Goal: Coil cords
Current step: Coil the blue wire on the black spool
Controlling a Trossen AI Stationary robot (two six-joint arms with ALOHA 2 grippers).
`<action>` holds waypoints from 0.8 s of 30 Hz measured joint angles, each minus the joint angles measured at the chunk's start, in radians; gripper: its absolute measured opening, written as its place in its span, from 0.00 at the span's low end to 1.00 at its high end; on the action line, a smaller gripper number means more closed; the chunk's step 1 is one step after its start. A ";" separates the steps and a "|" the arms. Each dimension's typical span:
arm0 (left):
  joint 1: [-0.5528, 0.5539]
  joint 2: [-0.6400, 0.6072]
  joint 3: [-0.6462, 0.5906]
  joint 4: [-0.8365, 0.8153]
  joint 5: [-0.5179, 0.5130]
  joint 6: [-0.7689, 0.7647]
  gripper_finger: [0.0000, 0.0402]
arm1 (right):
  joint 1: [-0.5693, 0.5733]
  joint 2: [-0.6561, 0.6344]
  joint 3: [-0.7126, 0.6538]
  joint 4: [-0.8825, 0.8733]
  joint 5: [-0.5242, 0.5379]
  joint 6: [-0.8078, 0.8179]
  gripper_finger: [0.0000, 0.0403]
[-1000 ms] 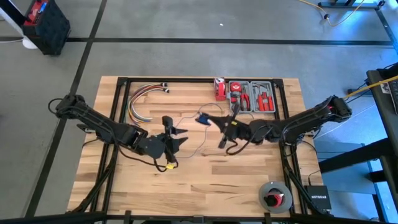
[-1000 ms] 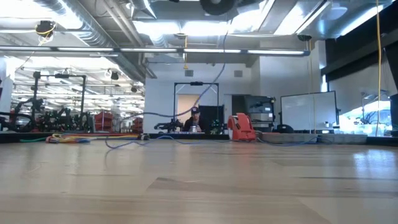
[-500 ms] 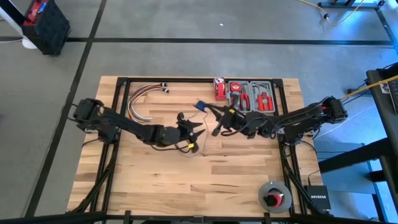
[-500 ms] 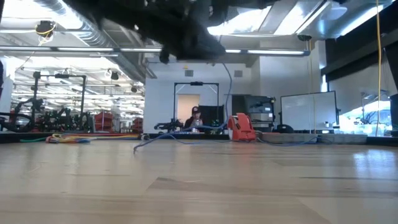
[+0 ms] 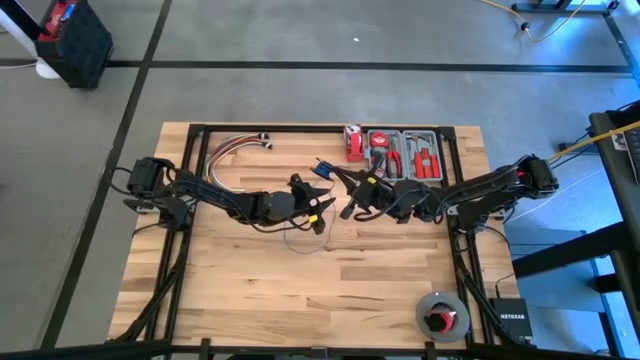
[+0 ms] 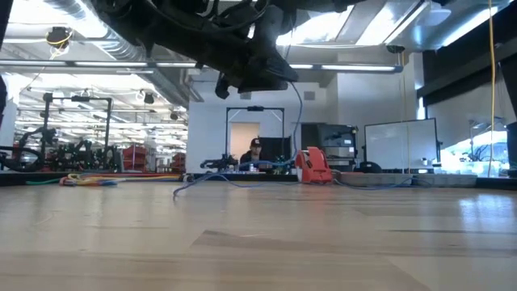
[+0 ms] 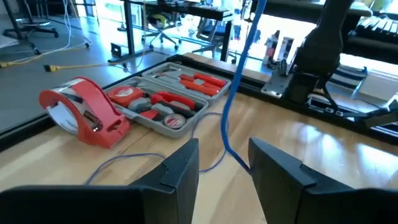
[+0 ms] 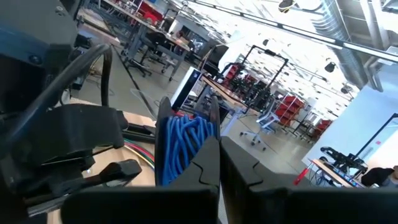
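Observation:
The cord is a thin blue wire. Part of it is wound into a small coil (image 5: 322, 170) on a black spool, held above the table's middle by my right gripper (image 5: 336, 177), which is shut on it. From the coil one strand (image 6: 292, 121) hangs down to the table, where the slack (image 6: 187, 187) lies loose. My left gripper (image 7: 224, 168) reaches in from the table's left, just short of the coil, and is open. Its fingers stand on either side of the hanging strand (image 7: 231, 106); I cannot tell whether they touch it. My right gripper pinches the rim of the coil's black spool (image 8: 184, 147) between its two fingers. The fingers come in about level from the table's right. The coil is lifted clear of the table, and a single strand (image 6: 292, 121) hangs slack below it.
A bundle of red, yellow and white wires (image 5: 225, 160) lies at the far left. A red tape dispenser (image 5: 352, 142) and a grey tool tray (image 5: 405, 155) stand at the far edge. A grey round disc (image 5: 442, 315) sits at the near right corner. The table's near half is bare wood.
My left gripper has swung from the table's near middle toward the far right, to the coil, sinking and rolling as it went. My right gripper has carried the coil a little toward the far edge. The slack on the table has been drawn in toward the hanging strand.

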 joint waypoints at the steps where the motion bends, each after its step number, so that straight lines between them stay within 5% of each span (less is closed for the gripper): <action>1: 0.003 0.000 0.000 0.000 0.000 0.000 0.33 | 0.000 0.000 0.000 0.000 0.000 0.000 0.00; 6: 0.014 0.000 0.000 -0.013 0.000 0.056 0.26 | 0.000 0.000 0.000 0.000 0.000 0.000 0.00; 11: 0.021 0.000 0.000 -0.031 -0.019 0.144 0.03 | 0.010 0.000 0.000 -0.002 -0.002 0.001 0.00; 18: 0.006 -0.121 0.000 -0.281 -0.208 0.296 0.01 | 0.072 -0.008 0.000 -0.010 -0.005 -0.027 0.00; 24: 0.003 -0.311 0.000 -0.485 -0.234 0.366 0.01 | 0.101 -0.008 0.003 -0.034 -0.053 -0.046 0.00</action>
